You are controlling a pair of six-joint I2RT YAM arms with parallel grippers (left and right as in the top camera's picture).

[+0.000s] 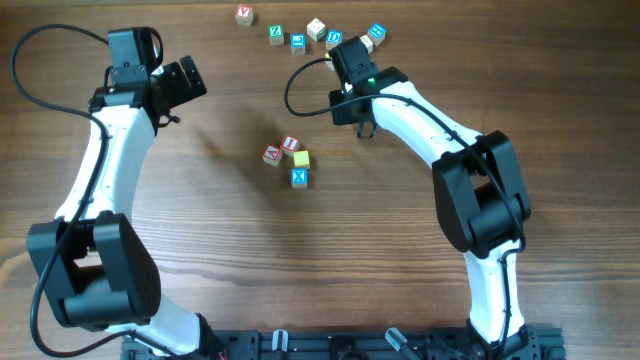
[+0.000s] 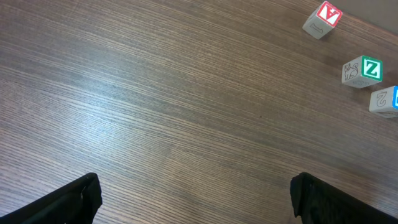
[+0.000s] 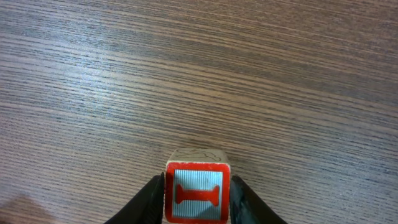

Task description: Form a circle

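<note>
Right end effector is pinching the red-framed I cube between narrowly set fingers, up among the loose cubes. Left end effector is hanging wide open, holding nothing. The circle is sitting mid-table, showing only a four-cube arc. Risks: the cube twisting in the pinch, or the set-down nudging neighbours out of line.

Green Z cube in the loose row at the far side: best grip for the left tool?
Come straight down on the green Z cube. It sits flat, Z face up, so pinch two opposite side faces, likely near and far: a blue cube crowds its right side. The left tool is open.
</note>
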